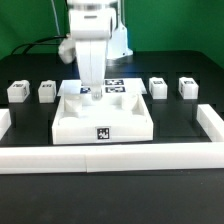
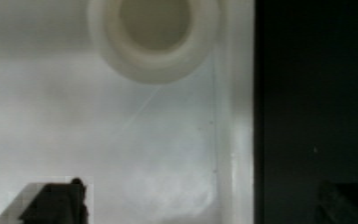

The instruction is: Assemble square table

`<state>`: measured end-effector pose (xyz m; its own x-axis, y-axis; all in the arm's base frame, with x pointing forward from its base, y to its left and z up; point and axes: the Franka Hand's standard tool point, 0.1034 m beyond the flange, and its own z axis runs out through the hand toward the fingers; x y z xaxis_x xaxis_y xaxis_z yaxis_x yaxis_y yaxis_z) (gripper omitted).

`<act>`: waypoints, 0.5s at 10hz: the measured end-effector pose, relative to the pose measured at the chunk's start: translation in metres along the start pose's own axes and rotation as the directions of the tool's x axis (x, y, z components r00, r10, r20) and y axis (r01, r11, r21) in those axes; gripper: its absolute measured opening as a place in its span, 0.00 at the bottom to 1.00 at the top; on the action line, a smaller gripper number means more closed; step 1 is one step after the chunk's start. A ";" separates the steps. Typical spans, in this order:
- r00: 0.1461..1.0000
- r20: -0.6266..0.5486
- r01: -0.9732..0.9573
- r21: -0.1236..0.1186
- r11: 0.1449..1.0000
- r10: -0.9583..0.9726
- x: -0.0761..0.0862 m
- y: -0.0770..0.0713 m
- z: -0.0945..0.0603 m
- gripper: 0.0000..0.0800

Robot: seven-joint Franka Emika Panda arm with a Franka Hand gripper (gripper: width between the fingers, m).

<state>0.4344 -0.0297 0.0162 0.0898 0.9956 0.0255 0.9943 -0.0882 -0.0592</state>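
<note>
The square table's white slab (image 1: 103, 117) lies in the middle of the black table, its tag (image 1: 102, 132) on the front wall. Two white leg blocks (image 1: 15, 92) (image 1: 47, 91) stand at the exterior view's left and two more (image 1: 158, 87) (image 1: 187, 87) at its right. My gripper (image 1: 88, 86) hangs low over the slab's back edge. In the wrist view the gripper (image 2: 197, 206) is open. One dark fingertip (image 2: 51, 205) is over the slab (image 2: 123, 130) and the other over the black table, so the slab's edge runs between them. A round corner socket (image 2: 155, 40) shows ahead. Nothing is held.
Long white border bars fence the work area at the exterior view's left (image 1: 5, 122), right (image 1: 212, 122) and front (image 1: 110, 156). The marker board (image 1: 113, 87) lies flat just behind the slab. Cables and the arm's base stand at the back.
</note>
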 end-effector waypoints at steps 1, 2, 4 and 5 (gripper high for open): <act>1.000 -0.003 0.000 0.010 1.000 0.000 0.002 -0.003 0.007 0.81; 1.000 -0.006 0.001 0.002 1.000 -0.001 0.003 -0.002 0.010 0.81; 1.000 -0.006 -0.001 0.003 1.000 0.001 0.002 -0.003 0.010 0.81; 1.000 -0.006 -0.001 0.004 1.000 0.001 0.002 -0.003 0.010 0.68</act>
<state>0.4312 -0.0272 0.0065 0.0911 0.9954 0.0310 0.9941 -0.0890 -0.0627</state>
